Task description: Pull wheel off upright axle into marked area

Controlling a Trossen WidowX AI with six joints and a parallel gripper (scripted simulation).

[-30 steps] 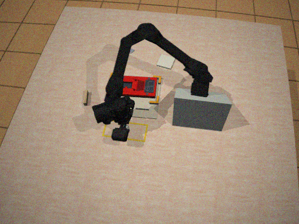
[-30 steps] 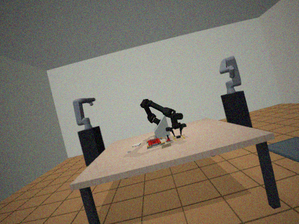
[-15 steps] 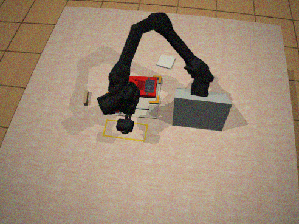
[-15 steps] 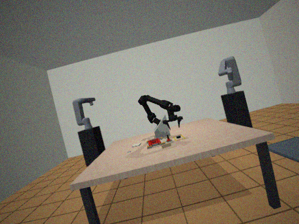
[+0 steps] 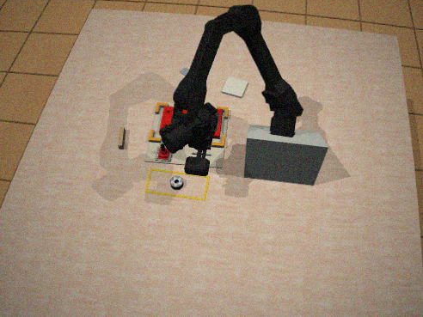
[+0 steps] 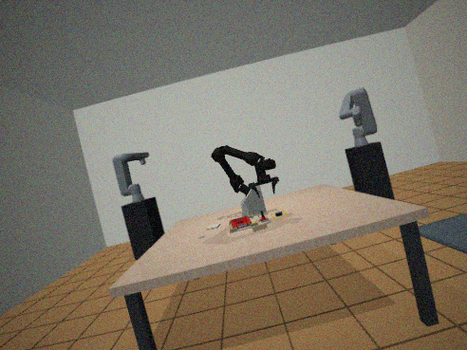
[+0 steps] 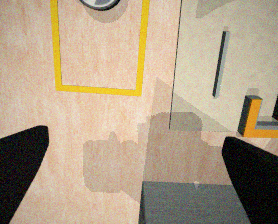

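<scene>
Top view: wheel (image 5: 176,182) whole inside yellow outline (image 5: 149,184); wrist crops it; gripper (image 5: 197,166) open, empty

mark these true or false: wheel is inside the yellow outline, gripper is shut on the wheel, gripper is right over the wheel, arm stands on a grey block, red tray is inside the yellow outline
1. The wheel lies inside the yellow outline. True.
2. The gripper is shut on the wheel. False: it is open and holds nothing.
3. The gripper is right over the wheel. False: it is off to one side, at the outline's edge.
4. The arm stands on a grey block. True.
5. The red tray is inside the yellow outline. False: it is outside it, under the arm.
</scene>
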